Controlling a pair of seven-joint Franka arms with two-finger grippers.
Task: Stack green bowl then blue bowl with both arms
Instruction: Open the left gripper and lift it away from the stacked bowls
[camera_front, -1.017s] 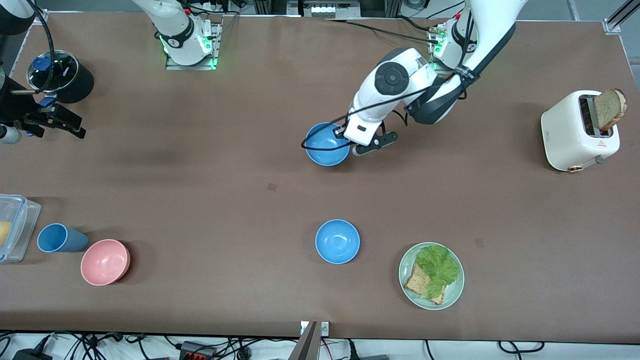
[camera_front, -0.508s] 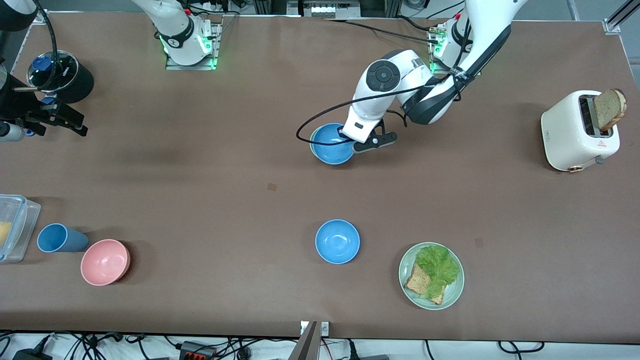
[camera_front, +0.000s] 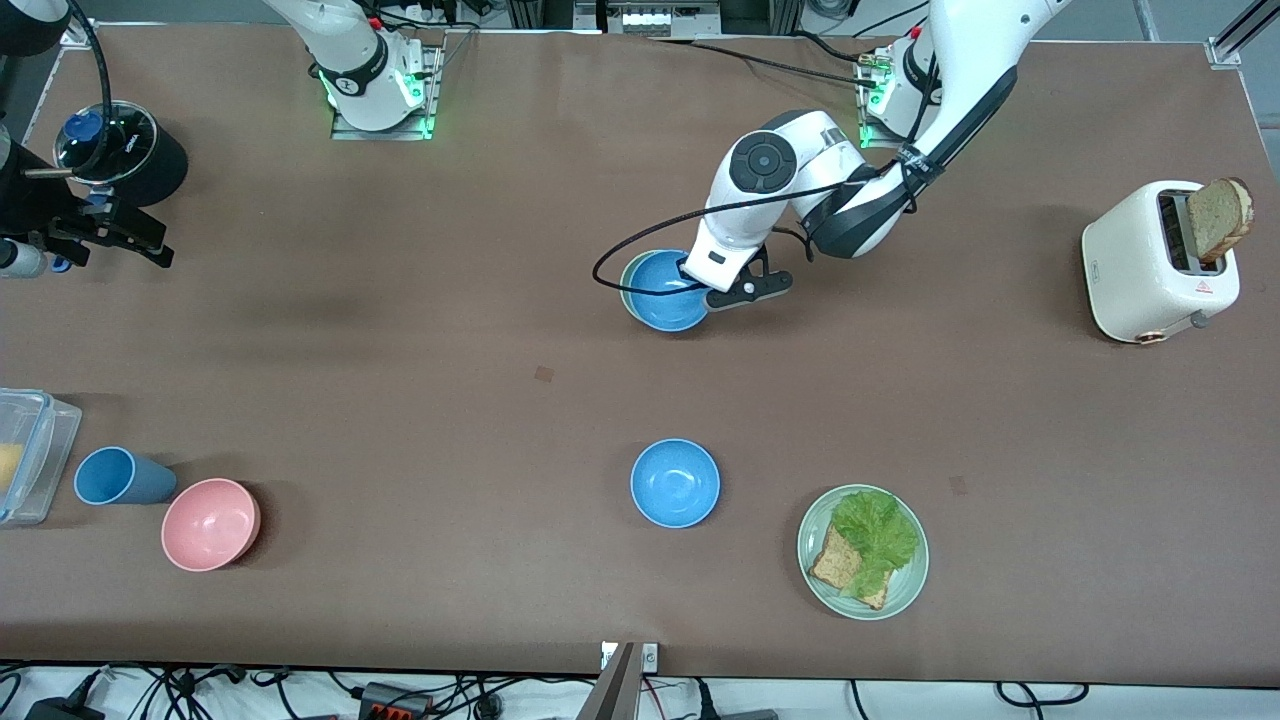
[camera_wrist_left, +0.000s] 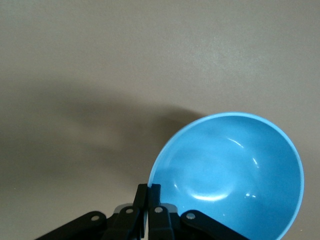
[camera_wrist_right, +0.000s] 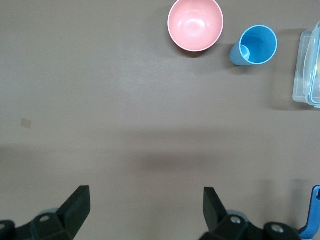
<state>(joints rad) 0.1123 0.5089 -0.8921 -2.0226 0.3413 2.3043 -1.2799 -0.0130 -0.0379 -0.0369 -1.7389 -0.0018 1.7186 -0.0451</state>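
Observation:
My left gripper is shut on the rim of a sky-blue bowl and holds it over the green bowl. Only a pale crescent of the green bowl's rim shows beside the blue one. I cannot tell whether the blue bowl rests in it. In the left wrist view the gripper pinches the blue bowl at its edge, and the green bowl is hidden. A second blue bowl sits nearer the front camera. My right gripper is open and empty at the right arm's end of the table, shown open in the right wrist view.
A pale-green plate with toast and lettuce lies beside the second blue bowl. A white toaster stands at the left arm's end. A pink bowl, blue cup, clear box and black pot are at the right arm's end.
My left gripper carried the blue bowl slightly toward the left arm's end, and the green bowl's rim came into sight beside it. The right gripper barely moved.

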